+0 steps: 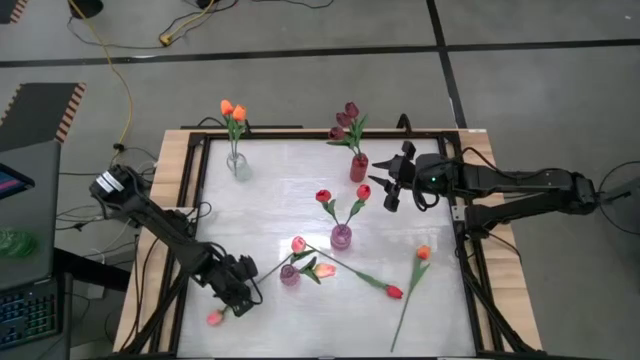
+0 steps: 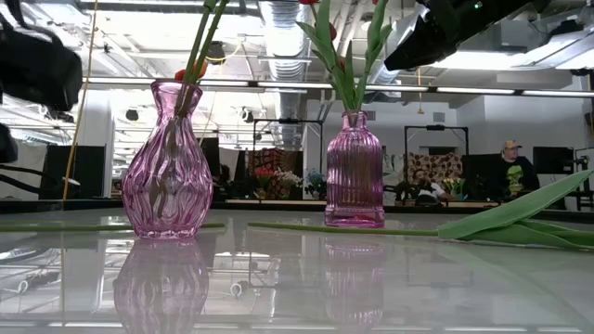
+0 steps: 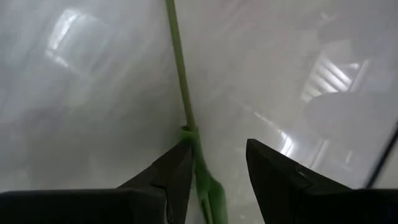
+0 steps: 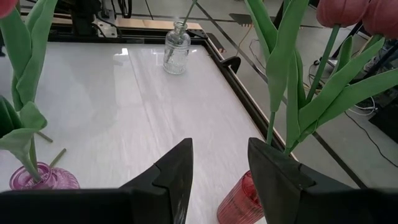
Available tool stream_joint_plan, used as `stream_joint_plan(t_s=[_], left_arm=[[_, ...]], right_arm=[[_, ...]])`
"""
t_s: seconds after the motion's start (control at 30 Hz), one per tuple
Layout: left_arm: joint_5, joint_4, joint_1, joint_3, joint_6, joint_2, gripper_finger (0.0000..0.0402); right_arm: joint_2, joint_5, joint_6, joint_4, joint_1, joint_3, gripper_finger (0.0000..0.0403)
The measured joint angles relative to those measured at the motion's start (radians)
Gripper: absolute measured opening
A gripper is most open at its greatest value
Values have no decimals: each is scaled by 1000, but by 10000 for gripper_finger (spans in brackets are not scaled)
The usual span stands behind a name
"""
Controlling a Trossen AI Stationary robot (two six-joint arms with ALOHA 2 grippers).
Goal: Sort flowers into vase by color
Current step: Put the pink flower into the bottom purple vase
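Open right pincer [image 4: 217,168] above red vase [image 4: 239,202]

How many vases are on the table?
4: a clear vase at the far left, a red vase far centre, a pink vase mid-table, another pink one nearer the front.

White glossy bench [image 1: 270,190] with a black frame and pale wood border; orange tulips [image 1: 232,110] in a clear vase [image 1: 238,165], maroon tulips [image 1: 346,122] in a red ribbed vase [image 1: 359,168], red tulips [image 1: 343,195] in a pink ribbed vase [image 1: 341,236]; stems green; both claws black
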State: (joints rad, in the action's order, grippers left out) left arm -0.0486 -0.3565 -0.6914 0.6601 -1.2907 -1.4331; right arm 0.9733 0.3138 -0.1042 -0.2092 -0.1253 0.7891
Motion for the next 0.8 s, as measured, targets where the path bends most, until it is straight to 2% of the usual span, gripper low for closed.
stream_joint_plan(t_s=[0.17, 0.47, 0.8], left_arm=[[-2, 14, 0, 4, -24, -53, 139], [-22, 4, 0, 3, -65, -53, 137], [-37, -26, 1, 3, -91, -53, 82]], right_arm=[[0, 0, 0, 0, 0, 0, 179], [0, 0, 0, 1, 0, 0, 179], [0, 0, 0, 1, 0, 0, 179]])
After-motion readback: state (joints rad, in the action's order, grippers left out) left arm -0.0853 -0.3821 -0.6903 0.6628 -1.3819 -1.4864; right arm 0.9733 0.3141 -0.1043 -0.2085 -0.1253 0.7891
